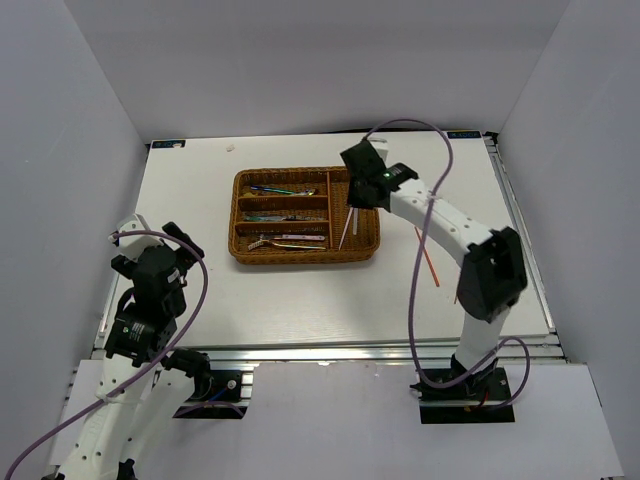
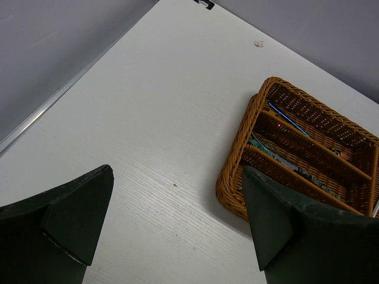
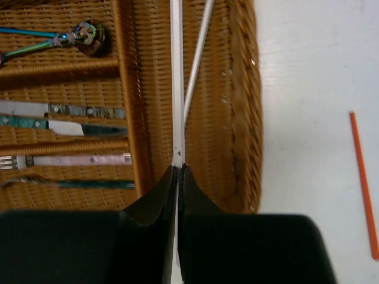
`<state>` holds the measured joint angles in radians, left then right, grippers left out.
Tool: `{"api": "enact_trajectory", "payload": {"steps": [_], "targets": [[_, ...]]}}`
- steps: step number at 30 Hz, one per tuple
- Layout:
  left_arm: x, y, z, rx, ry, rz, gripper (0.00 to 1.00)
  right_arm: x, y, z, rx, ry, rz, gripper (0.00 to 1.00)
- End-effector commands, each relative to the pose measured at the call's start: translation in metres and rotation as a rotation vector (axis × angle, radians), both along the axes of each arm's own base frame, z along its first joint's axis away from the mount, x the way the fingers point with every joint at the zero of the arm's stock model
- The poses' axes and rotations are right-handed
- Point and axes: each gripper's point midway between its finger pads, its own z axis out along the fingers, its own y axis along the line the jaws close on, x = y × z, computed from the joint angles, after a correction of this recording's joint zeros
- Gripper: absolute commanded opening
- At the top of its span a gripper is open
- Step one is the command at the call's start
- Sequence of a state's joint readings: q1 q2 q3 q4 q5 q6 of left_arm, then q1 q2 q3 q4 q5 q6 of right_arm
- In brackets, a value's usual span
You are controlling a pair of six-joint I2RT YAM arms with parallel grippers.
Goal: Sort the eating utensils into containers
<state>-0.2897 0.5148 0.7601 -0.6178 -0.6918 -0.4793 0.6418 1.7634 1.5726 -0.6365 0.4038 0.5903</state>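
The brown wicker tray [image 1: 300, 258] lies mid-table, with its rim also in the left wrist view [image 2: 232, 177] and the right wrist view [image 3: 246, 118]. Its long slots hold a purple-bowled spoon [image 3: 89, 35], knives [image 3: 65, 111] and a fork [image 3: 65, 160]. My right gripper [image 1: 353, 205] [image 3: 177, 168] hangs over the vertical slot, shut on a white chopstick [image 3: 176, 89] [image 1: 346, 232]. A second white chopstick [image 3: 198, 59] leans in that slot beside it. A red chopstick [image 1: 430, 262] [image 3: 362, 177] lies on the table right of the tray. My left gripper [image 1: 155, 232] [image 2: 176, 174] is open over bare table, left of the tray.
A small white scrap [image 1: 230, 147] [image 2: 258, 43] lies near the table's far left edge. White walls close in the table on three sides. The right arm's purple cable [image 1: 425, 200] loops above the table's right half.
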Motion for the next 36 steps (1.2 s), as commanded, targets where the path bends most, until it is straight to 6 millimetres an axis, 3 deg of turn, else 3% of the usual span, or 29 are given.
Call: {"api": "enact_trajectory", "payload": {"steps": [1, 5, 10, 17, 20, 23, 24, 25, 27, 30, 31, 33, 34, 35, 36], "targets": [[0.0, 0.002, -0.001, 0.002, -0.002, 0.013, 0.98, 0.012, 0.01, -0.009, -0.044, 0.044, 0.029, 0.0], [0.001, 0.001, -0.002, 0.004, 0.006, 0.009, 0.98, 0.028, 0.024, -0.027, -0.057, 0.082, 0.032, 0.0], [0.002, 0.0, -0.002, 0.005, 0.005, 0.002, 0.98, 0.03, 0.028, -0.053, -0.07, 0.104, 0.039, 0.0], [0.001, 0.0, -0.001, 0.004, 0.0, -0.003, 0.98, 0.041, 0.031, -0.064, -0.095, 0.098, 0.057, 0.0], [0.002, -0.001, -0.002, 0.005, 0.004, -0.006, 0.98, 0.044, 0.034, -0.06, -0.082, 0.096, 0.065, 0.08], [0.001, 0.0, -0.002, 0.005, 0.004, -0.005, 0.98, 0.045, 0.032, -0.056, -0.081, 0.099, 0.063, 0.28], [0.001, -0.001, -0.001, 0.004, 0.001, -0.006, 0.98, 0.044, 0.032, -0.054, -0.081, 0.1, 0.063, 0.4], [0.001, 0.0, 0.0, 0.003, -0.002, -0.005, 0.98, 0.044, 0.031, -0.049, -0.083, 0.094, 0.06, 0.43], [0.001, 0.0, -0.001, 0.003, 0.0, -0.006, 0.98, 0.042, 0.025, -0.044, -0.096, 0.089, 0.049, 0.54], [0.001, -0.001, -0.001, 0.005, 0.004, -0.01, 0.98, 0.036, 0.007, -0.031, -0.114, 0.073, 0.027, 0.56], [0.001, -0.001, -0.002, 0.006, 0.005, -0.01, 0.98, 0.033, 0.001, -0.017, -0.106, 0.049, 0.032, 0.56], [0.001, -0.001, -0.001, 0.004, 0.001, -0.008, 0.98, 0.023, -0.019, -0.028, -0.128, 0.061, 0.027, 0.56], [0.001, -0.001, 0.0, 0.003, -0.002, -0.008, 0.98, 0.018, -0.027, -0.014, -0.112, 0.025, 0.031, 0.56], [0.001, -0.001, -0.001, 0.003, -0.002, -0.01, 0.98, 0.015, -0.04, -0.016, -0.133, 0.021, 0.039, 0.56], [0.001, -0.001, 0.0, 0.003, -0.003, -0.013, 0.98, 0.006, -0.052, -0.034, -0.147, 0.04, 0.045, 0.56]]}}
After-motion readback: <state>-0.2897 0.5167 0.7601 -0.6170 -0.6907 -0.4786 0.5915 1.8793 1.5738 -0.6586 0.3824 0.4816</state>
